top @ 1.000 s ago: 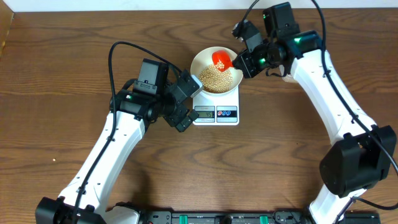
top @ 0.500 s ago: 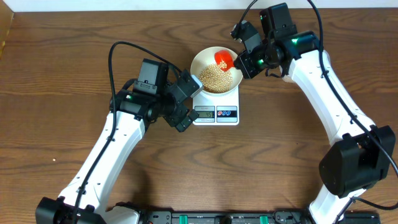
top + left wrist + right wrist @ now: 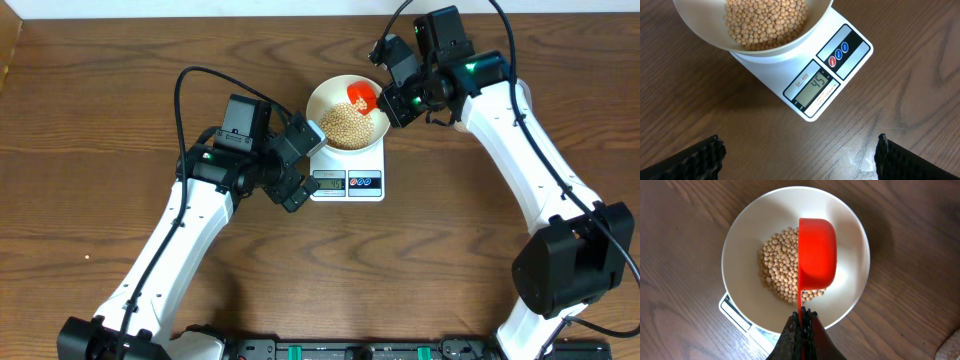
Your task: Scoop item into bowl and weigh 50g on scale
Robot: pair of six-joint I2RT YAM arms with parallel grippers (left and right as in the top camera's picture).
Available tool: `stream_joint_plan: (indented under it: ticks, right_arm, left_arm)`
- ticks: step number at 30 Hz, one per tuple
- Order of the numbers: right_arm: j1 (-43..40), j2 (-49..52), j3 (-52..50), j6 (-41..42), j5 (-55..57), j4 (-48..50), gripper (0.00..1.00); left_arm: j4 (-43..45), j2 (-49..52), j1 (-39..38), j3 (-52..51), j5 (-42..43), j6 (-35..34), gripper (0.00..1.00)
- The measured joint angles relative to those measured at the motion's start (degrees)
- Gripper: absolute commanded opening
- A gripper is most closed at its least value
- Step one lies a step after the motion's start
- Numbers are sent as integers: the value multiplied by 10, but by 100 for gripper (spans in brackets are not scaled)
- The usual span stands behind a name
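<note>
The white bowl stands on the white scale and holds a heap of tan beans. In the left wrist view the scale's display reads 45. My right gripper is shut on the thin handle of a red scoop, held over the bowl's far right part. The right wrist view shows the scoop turned on its side above the beans, with the gripper clamped on its handle over the bowl. My left gripper is open and empty, left of the scale; its fingers hang over bare wood.
A dark wooden table lies all round the scale. Both white arms reach in from the front corners. A black rail runs along the table's front edge.
The right gripper and red scoop have barely moved over the bowl. The left arm has not moved.
</note>
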Motion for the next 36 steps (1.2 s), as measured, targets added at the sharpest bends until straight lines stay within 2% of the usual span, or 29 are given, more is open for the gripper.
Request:
stream_joint_plan:
  ticks: [19,36]
  right_arm:
    - [16,0,0,-18,25,-5,1]
    - [12,0,0,-17,5,-5,1]
  left_arm:
    - [0,0,0,0,0,0,98]
    - [0,0,0,0,0,0,98]
